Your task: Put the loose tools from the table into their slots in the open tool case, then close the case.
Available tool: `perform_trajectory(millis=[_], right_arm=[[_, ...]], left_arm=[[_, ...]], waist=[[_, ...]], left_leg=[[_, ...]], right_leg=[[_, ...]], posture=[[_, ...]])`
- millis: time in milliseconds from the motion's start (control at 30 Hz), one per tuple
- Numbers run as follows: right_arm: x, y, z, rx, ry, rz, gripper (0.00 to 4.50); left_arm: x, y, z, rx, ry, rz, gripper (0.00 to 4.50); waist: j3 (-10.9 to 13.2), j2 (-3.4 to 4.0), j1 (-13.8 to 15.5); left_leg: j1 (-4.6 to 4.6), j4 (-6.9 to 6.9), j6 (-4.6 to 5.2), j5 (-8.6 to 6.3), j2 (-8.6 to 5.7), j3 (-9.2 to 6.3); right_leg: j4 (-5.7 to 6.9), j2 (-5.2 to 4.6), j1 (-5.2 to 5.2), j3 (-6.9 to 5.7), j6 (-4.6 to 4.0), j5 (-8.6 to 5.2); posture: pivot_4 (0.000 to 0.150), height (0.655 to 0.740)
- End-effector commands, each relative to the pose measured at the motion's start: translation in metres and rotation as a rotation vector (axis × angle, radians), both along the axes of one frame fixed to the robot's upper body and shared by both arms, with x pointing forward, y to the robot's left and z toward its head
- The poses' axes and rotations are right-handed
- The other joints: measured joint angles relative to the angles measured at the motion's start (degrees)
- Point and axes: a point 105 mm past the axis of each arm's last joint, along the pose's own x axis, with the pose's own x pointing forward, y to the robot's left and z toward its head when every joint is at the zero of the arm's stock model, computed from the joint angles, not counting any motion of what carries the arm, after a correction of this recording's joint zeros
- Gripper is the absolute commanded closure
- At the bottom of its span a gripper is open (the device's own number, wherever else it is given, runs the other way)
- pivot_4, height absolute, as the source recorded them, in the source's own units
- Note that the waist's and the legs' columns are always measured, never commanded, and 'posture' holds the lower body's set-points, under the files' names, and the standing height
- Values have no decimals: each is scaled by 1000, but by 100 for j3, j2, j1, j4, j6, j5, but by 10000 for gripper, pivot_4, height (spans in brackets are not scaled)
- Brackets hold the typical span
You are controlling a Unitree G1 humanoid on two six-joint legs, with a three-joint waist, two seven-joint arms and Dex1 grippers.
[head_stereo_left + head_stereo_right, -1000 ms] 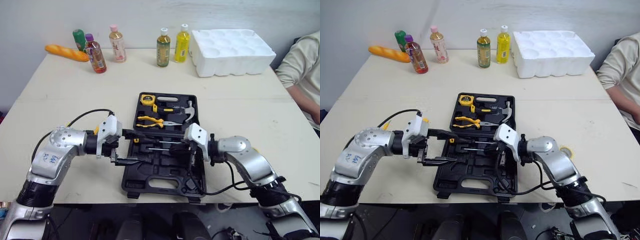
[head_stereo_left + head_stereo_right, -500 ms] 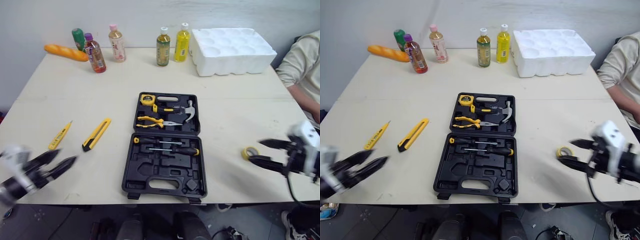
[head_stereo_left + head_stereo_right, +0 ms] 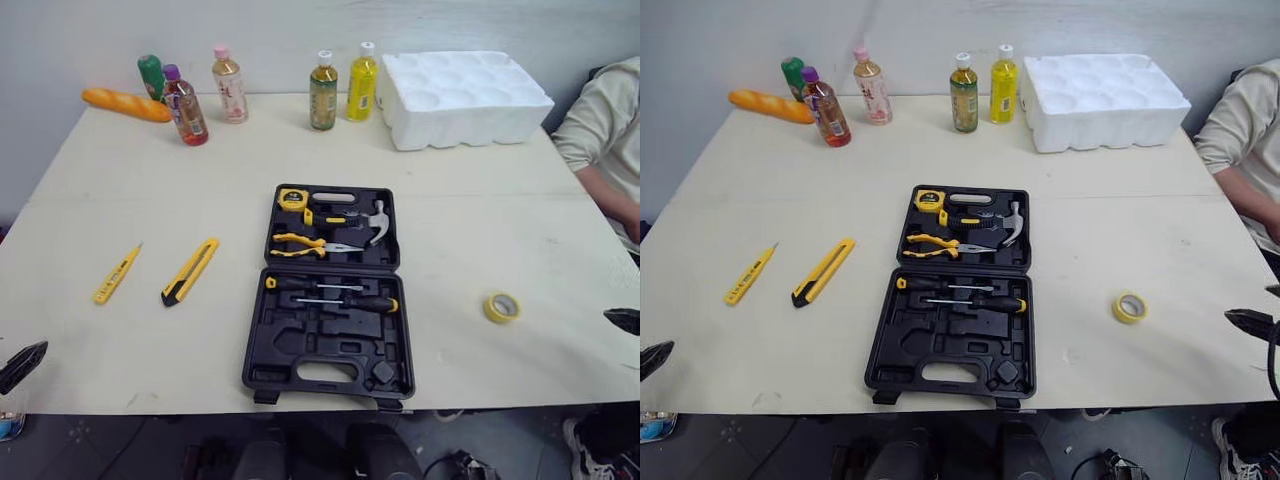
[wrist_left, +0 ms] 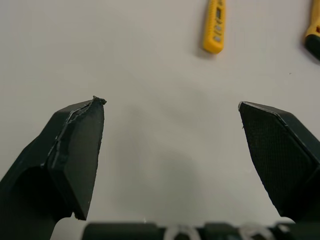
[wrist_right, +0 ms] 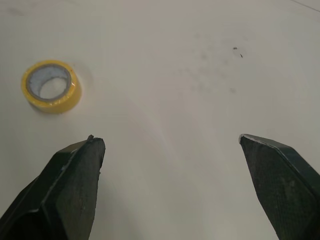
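Three loose tools lie on the table: a yellow tester pen and a yellow utility knife side by side, well to the left of the open tool case, and a yellow tape roll on the bare top to its right. The case sits in the middle of the table. Its far half holds a tape measure, pliers and a hammer, and its near half holds two screwdrivers with several empty slots below them. By my reckoning, no tool has been picked up yet and the first grab is the step in hand. The left gripper hangs off the near left corner, its fingers spread wide with nothing between them. The pen lies ahead of it, some way off, with the knife just beyond. The right gripper is likewise wide apart and empty at the near right edge, and the tape roll is near it, ahead and off to one side. Either arm must reach in over the table, line its fingers across its tool and come down squarely, because the pen and knife lie flat and look thin.
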Motion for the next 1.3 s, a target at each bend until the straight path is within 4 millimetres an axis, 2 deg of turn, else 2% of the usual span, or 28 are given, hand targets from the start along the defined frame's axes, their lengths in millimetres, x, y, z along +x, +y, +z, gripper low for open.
perform_trajectory(millis=[33,133,167,233,333,400,567,667,800,900,1000,1233,1300], right_arm=[[13,22,17,-17,-28,108,372],[24,61,26,15,-43,255,372],[27,80,31,27,-53,318,372],[32,131,43,55,-81,475,372],[28,200,57,93,-122,711,372],[22,231,61,97,-141,827,372],[7,282,65,100,-200,1038,372],[5,307,68,115,-234,1116,372],[0,332,68,159,-254,1197,372],[0,339,68,169,-261,1225,372],[2,340,70,182,-267,1235,0],[5,346,73,208,-287,1254,0],[8,346,73,212,-298,1245,0]], left_arm=[[13,-12,9,63,4,-58,0],[25,-18,4,129,48,-110,0],[30,-19,3,144,58,-120,0],[43,-19,2,174,74,-137,0],[64,-17,1,221,101,-163,0],[76,-15,1,238,115,-171,0],[97,-7,-4,251,168,-170,0],[109,-8,-8,260,175,-184,0],[122,-11,-12,253,187,-188,0],[124,-9,-19,262,223,-181,0],[125,-13,-24,214,246,-180,7916],[131,-26,-23,135,217,-192,39420],[130,-28,-18,139,210,-202,39503]], waist=[[2,4,4],[5,18,-3],[7,21,4],[8,23,4],[13,16,11],[13,10,26],[6,-1,48],[5,-4,43],[5,-9,41],[2,-15,43],[1,-15,41],[1,-14,40],[1,-15,40]], left_leg=[[1,-4,-3,3,0,1],[5,-13,-7,7,1,1],[5,-14,-9,9,1,1],[3,-17,-14,17,2,-1],[3,-16,-24,36,4,-4],[-6,-23,-31,47,4,-8],[-46,-21,-48,52,-4,-4],[-117,42,-47,55,-4,0],[-123,96,-28,37,-7,10],[-119,107,-18,35,-6,11],[-110,108,5,26,-7,10],[-94,95,-8,38,-6,9],[-95,97,-8,40,-6,9]], right_leg=[[1,1,-1,-1,1,0],[2,4,-3,-2,1,0],[4,5,-5,-2,1,0],[9,6,-8,-4,1,0],[29,9,-18,-5,2,1],[35,8,-31,-10,1,2],[29,3,-66,-12,3,3],[100,4,-127,-24,8,6],[134,-4,-127,-33,11,7],[126,-7,-111,-34,21,13],[112,-10,-106,-32,27,16],[136,-9,-111,-32,20,13],[151,-9,-111,-32,20,13]], posture=[[1500,7400],[1500,7400],[1500,7400],[1500,7400],[1500,7400],[1500,7400],[1500,7400],[1500,7400],[1500,7400],[1500,7400],[1500,7400],[1500,7400],[1500,7400]])
